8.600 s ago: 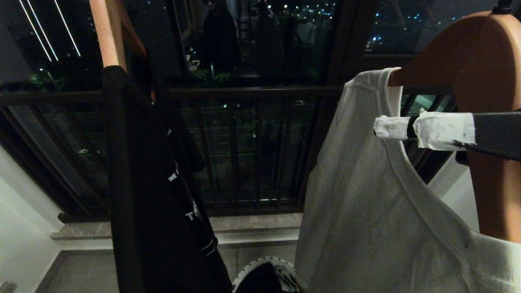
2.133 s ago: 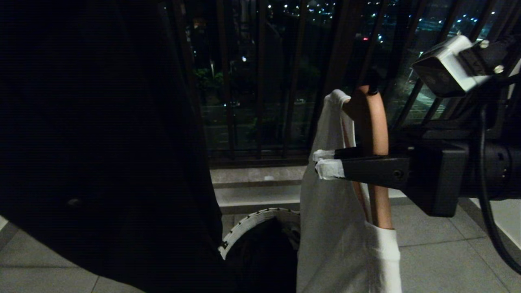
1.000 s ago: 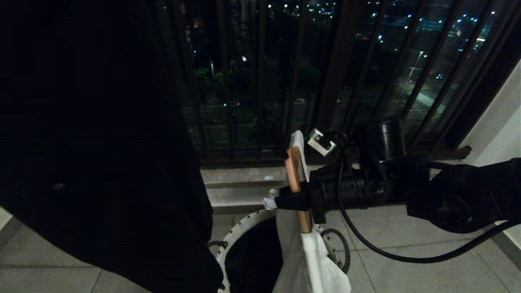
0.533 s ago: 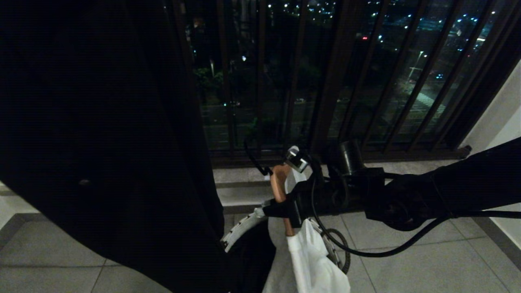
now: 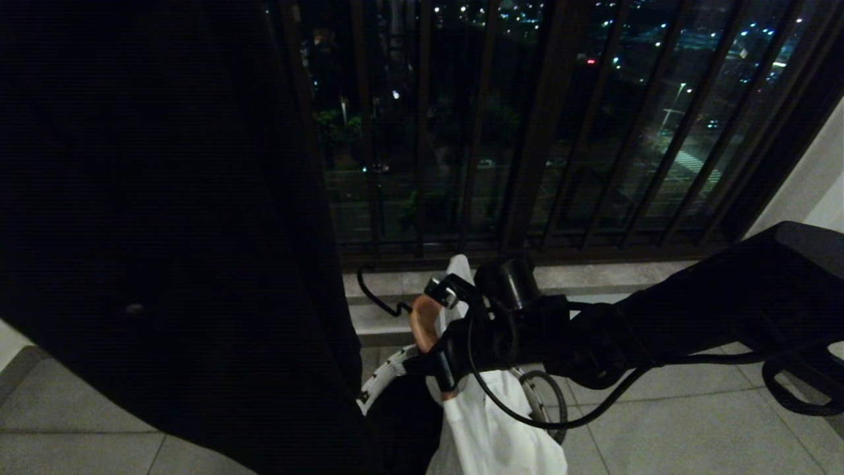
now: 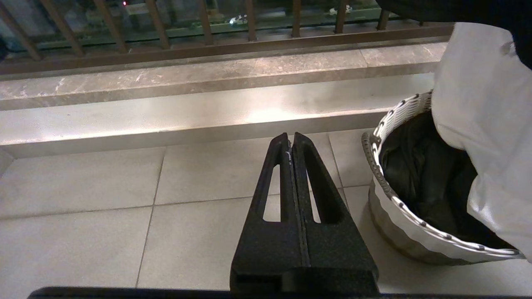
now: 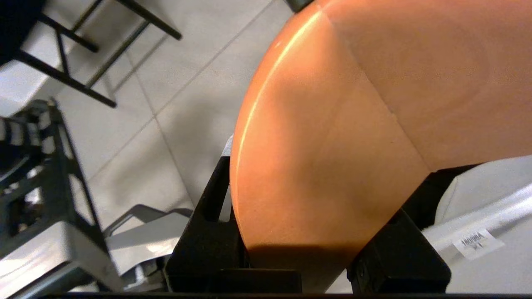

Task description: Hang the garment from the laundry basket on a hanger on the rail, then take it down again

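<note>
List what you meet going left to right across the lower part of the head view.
Big black hanging garment → pale woven laundry basket with black-dotted rim → orange wooden hanger gripped by the right gripper → white garment → black ring handle → right arm.

Night outside; dark window [image 5: 593, 99] w/ vertical metal bars [image 5: 422, 132], city lights scattered beyond; pale stone sill [image 6: 166, 79] runs below the bars, w/ a lower step under it; grey tiled floor [image 5: 692, 429]; white wall [image 5: 811, 191] at far right; dim indoor light.
</note>
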You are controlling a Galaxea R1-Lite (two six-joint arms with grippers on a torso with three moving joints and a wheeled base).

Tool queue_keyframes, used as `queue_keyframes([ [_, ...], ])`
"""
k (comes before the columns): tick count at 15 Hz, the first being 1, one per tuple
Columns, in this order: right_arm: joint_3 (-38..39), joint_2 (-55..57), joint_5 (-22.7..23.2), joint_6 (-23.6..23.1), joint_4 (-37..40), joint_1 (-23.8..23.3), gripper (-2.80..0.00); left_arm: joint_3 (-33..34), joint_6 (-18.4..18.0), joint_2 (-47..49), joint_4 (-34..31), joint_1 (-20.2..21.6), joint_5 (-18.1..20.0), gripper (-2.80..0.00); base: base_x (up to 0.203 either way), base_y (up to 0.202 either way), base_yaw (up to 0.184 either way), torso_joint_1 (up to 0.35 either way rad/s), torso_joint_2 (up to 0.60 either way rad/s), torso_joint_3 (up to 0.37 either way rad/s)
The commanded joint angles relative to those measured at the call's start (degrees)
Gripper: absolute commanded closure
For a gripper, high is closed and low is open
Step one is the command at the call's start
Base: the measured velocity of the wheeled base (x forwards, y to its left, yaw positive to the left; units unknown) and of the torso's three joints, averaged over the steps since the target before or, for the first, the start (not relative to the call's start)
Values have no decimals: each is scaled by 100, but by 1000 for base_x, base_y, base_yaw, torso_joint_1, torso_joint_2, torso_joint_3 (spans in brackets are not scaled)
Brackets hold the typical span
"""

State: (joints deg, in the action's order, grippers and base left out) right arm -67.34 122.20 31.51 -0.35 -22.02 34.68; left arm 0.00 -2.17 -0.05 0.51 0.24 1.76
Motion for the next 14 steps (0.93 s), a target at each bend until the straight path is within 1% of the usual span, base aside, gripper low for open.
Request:
queue_keyframes([
  [1, -104, 222, -57, -1, -13, 86, 0, 18, -2, -4, 2, 2, 0, 0, 0, 0, 0, 0, 0, 0],
  [7, -487, 993, -731, 8, -22, 312, 0, 18, -2, -4, 2, 2, 0, 0, 0, 0, 0, 0, 0, 0],
  [9, -590, 1149, -857, 8, -22, 320, 0, 18, -2, -4, 2, 2, 0, 0, 0, 0, 0, 0, 0, 0],
  [11, -644, 1286, -1152, 8, -22, 324, 0, 18, -2, -4, 2, 2, 0, 0, 0, 0, 0, 0, 0, 0],
  [13, -713, 1394, -1262, 8, -13, 335, 0, 18, -2, -4, 2, 2, 0, 0, 0, 0, 0, 0, 0, 0],
  [14, -750, 1432, -1418, 8, -5, 339, 0, 18, -2, -4, 2, 2, 0, 0, 0, 0, 0, 0, 0, 0],
])
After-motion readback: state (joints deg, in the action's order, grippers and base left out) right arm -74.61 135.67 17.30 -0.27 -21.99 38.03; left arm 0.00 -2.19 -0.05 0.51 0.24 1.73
